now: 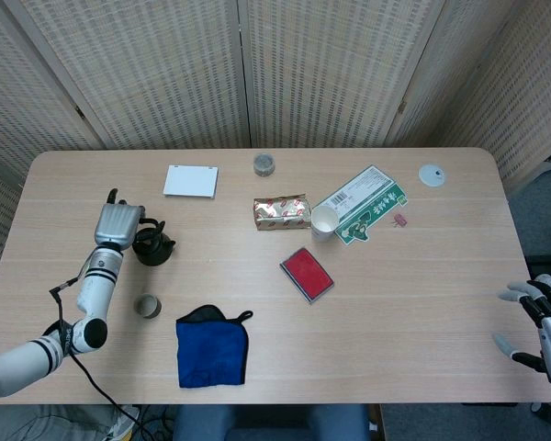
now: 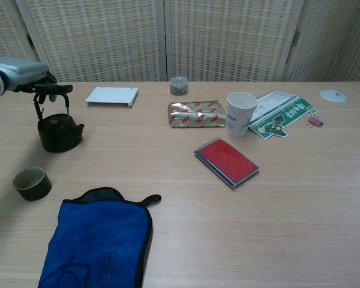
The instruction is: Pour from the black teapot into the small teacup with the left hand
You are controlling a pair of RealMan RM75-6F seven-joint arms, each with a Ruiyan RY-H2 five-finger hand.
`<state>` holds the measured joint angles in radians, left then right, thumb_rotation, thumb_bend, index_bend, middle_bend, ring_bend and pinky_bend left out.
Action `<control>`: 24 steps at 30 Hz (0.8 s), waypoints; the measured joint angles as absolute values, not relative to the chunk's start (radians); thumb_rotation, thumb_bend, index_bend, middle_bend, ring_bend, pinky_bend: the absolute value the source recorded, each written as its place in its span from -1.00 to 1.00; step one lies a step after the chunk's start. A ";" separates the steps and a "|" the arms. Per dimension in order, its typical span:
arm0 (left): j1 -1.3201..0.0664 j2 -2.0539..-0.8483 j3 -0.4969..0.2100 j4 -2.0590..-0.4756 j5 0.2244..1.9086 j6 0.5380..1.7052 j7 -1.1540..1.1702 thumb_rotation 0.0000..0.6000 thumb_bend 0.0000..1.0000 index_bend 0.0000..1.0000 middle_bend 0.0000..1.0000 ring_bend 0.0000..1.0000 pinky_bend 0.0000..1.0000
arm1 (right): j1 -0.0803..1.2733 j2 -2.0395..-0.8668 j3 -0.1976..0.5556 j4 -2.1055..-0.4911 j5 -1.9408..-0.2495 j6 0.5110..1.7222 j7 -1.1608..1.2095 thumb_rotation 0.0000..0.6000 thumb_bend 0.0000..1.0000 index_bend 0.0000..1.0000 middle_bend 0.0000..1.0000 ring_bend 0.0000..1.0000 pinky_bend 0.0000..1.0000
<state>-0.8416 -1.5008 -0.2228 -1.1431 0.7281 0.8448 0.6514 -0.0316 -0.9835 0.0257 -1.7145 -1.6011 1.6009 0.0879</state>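
Left hand (image 2: 21, 75) grips handle of black teapot (image 2: 59, 132), left side of frame. Small teacup (image 2: 31, 183) sits below it, lower left. Best carry low, spout over cup, tilt slowly. Right hand (image 1: 542, 326) empty, fingers spread, lower right.

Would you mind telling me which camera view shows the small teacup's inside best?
The chest view: the small teacup is near and large there, so its rim and pale inside are plain. The head view shows the teacup from above, small, beside the left arm; the inside is too small to judge.
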 measured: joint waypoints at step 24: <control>-0.659 -1.319 -0.139 -1.512 0.928 1.044 0.464 -0.95 -0.44 -0.24 -0.06 -0.24 -1.00 | -0.026 -0.982 0.022 -1.724 -1.621 1.605 0.081 1.00 -0.71 -0.33 -0.47 -0.67 -0.55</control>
<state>-0.6586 -1.3194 -0.1392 -1.5116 0.9284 1.0442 0.4639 -0.0262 -0.9823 0.0222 -1.7245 -1.6205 1.6052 0.0809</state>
